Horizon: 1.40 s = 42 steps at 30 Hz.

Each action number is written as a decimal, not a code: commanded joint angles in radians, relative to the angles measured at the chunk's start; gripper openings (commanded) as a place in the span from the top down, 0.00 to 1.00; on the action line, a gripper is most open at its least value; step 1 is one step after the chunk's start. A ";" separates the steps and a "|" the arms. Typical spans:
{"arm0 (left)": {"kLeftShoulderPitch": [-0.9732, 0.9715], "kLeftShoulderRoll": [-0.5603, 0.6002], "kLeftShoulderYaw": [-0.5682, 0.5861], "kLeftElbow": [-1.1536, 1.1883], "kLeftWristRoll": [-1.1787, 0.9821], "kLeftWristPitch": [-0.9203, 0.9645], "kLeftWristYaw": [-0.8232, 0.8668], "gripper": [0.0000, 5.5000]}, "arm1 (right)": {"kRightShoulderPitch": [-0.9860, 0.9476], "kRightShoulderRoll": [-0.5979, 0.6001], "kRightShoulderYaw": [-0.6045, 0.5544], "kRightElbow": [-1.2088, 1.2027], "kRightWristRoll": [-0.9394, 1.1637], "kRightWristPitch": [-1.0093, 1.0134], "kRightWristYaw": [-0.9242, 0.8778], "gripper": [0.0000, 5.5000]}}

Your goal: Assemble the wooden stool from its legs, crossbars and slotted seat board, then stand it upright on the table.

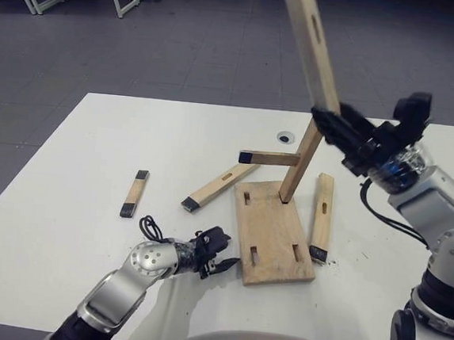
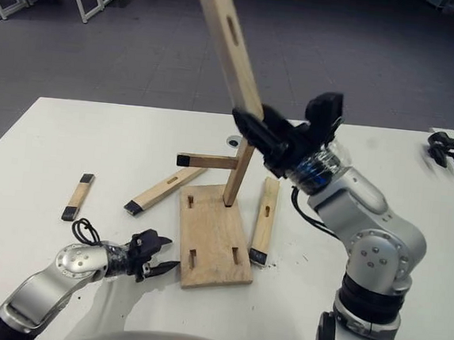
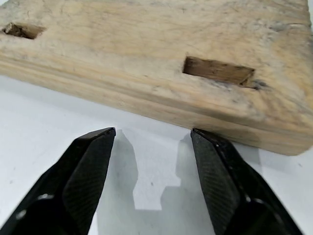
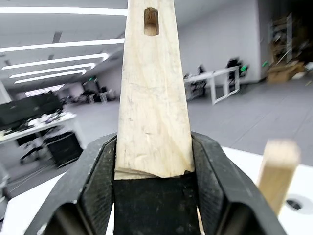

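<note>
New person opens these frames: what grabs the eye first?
The right tool, raised over the far right of the table, clamps a long slotted leg that slants up above everything. Below it, the seat board lies flat with a standing leg in one slot, a crossbar jutting from it toward the robot's left. The left tool sits open by the board's near left edge.

I log seat board (image 1: 273,234) flat on counter (image 1: 92,166), slots up, standing leg (image 1: 301,164) leaning in its far slot, black-tipped crossbar (image 1: 269,158) jutting left from it, second leg (image 1: 321,216) just right of board, third leg (image 1: 219,185) at its left, short bar (image 1: 134,193) farther left, raised leg (image 1: 311,42) clamped in right claw (image 1: 327,115)
</note>
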 commanded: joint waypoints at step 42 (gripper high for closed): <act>-0.282 0.067 0.629 -0.021 -1.687 0.258 0.382 0.62 | 0.054 -0.244 0.203 0.127 0.123 0.129 0.574 0.42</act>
